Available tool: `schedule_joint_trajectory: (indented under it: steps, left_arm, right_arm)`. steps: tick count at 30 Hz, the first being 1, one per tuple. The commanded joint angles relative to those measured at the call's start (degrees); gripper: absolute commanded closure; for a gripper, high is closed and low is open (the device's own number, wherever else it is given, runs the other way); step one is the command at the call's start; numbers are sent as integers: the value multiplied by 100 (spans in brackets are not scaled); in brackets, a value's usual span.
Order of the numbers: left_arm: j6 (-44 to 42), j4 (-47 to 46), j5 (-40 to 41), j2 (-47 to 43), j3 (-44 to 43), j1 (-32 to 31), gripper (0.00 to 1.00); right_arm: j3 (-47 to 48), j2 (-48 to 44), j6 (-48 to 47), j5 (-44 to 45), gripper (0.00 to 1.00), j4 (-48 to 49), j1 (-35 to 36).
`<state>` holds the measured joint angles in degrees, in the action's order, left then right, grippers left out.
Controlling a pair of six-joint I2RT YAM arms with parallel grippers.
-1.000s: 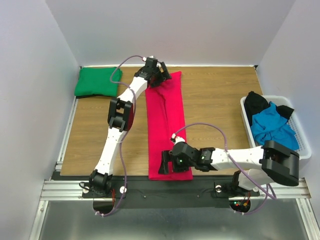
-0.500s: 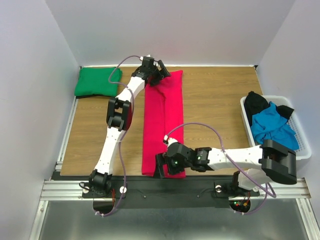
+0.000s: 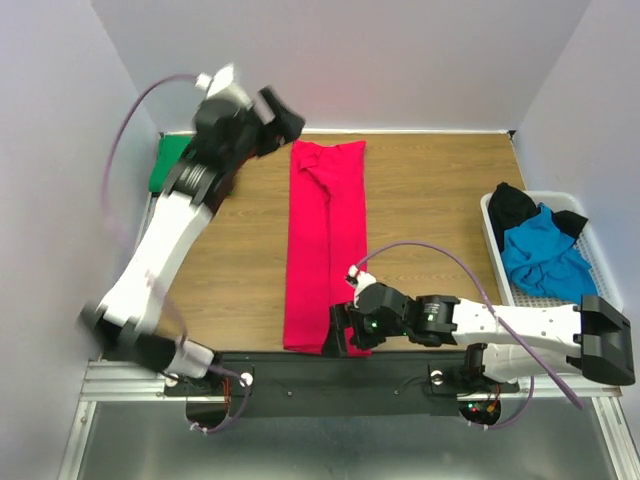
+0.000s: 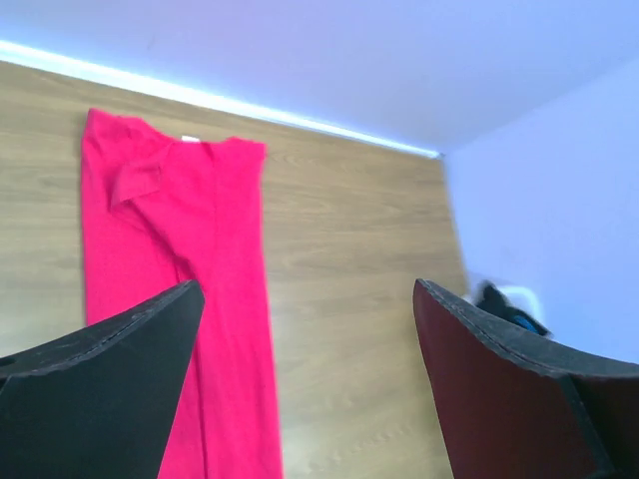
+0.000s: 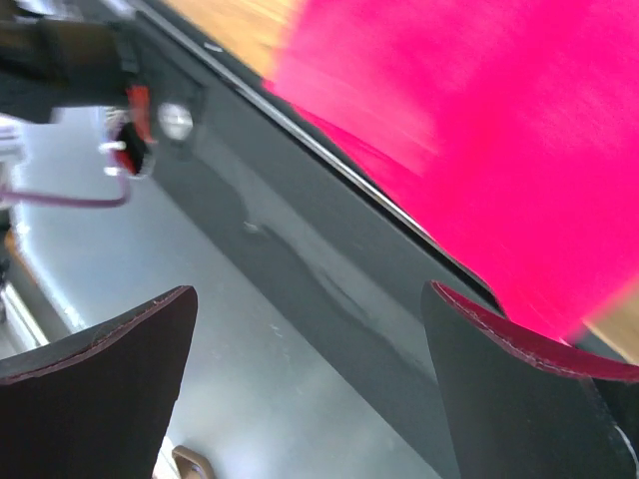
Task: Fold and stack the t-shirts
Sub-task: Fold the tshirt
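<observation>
1. The red t-shirt (image 3: 325, 250) lies down the middle of the bench (image 3: 430, 190) as a long narrow strip, running from the far edge to the near edge.
2. The right fingers (image 5: 100, 369) stand apart and low at the strip's near end, with nothing clamped between them. The wrist view shows red cloth just beyond them, at the lip of the bench.
3. The left fingers (image 4: 120, 379) are also apart and empty. They are held high above the far-left corner and look down on the strip's far end.
4. The step in hand looks to me like the cross fold, bringing the near end up toward the far edge.
5. To do it well, I would have the fingers bite all the layers at the near hem and lift only enough to clear the cloth. They should then lay the hem square on the strip so the long sides line up.
6. There is a small crease near the far end, and smoothing it first would keep the fold flat.
7. The green t-shirt (image 3: 165, 165) sits folded in the far-left corner, partly hidden under the left arm. The stack probably belongs there.
8. The white basket (image 3: 603, 268) at the right edge holds the blue t-shirt (image 3: 545, 255) and the black t-shirt (image 3: 510, 205), both crumpled and unfolded.
9. Nothing lies on the strip itself, and I see only the raised left arm over the way to the green one.
</observation>
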<state>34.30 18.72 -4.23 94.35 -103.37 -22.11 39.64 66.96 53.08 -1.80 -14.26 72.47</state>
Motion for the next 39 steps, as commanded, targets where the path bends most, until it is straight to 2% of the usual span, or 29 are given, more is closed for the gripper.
schedule_joint_trajectory:
  steps: [1,2,3,4,5,7,8,11,13,16,22,24,25,29,31,32,39]
  left_arm:
    - [224,282,1028,-1740,2500,-276,1]
    - [609,255,1203,-2492,3620,-416,1]
    - [752,220,1223,-2857,4136,-487,1]
    - [901,246,1179,-3182,5046,-609,1]
    - [1164,272,1109,-3803,5438,-645,1]
    - [1350,342,881,-4387,6133,-716,1]
    - [1542,369,628,-4964,6763,-768,1]
    - [1868,509,81,-5880,7839,-813,1]
    - [2097,484,-426,-6120,8382,-900,1]
    - [2387,317,-798,-6288,8798,-1075,4]
    - [2423,290,-825,-6043,9010,-1322,10]
    - [2397,185,-886,-5867,9071,-1366,20]
    - [2397,176,-930,-5814,9089,-1384,31]
    - [2423,62,-886,-5577,9142,-1577,38]
    - [2397,-61,-983,-5463,9133,-1638,44]
    - [2371,-61,-1009,-5349,9090,-1717,51]
    - [2326,395,-773,-4996,8922,-1920,62]
  right_arm:
    - [-359,-402,457,400,0,-841,13]
    - [-404,-455,536,444,0,-989,4]
    - [-448,-508,572,461,0,-1060,4]
    - [-518,-595,607,540,0,-1122,-13]
    - [-553,-657,677,549,0,-1175,-5]
    - [-624,-771,712,558,0,-1272,-22]
    - [-694,-859,756,645,0,-1307,-22]
    - [-843,-869,870,769,0,-1325,-57]
    - [-853,-755,897,787,0,-1325,-92]
    - [-782,-448,1011,971,0,-1325,-154]
    - [-782,-280,1178,1121,0,-1307,-400]
    - [-800,-306,1170,1094,3,-1281,-549]
    - [-800,-315,1161,1077,4,-1272,-558]
    - [-895,-210,1143,823,17,-1036,-558]
    - [-931,-105,1152,691,19,-982,-558]
    - [-949,-26,1143,568,20,-965,-567]
    - [-1072,133,1204,295,32,-772,-567]
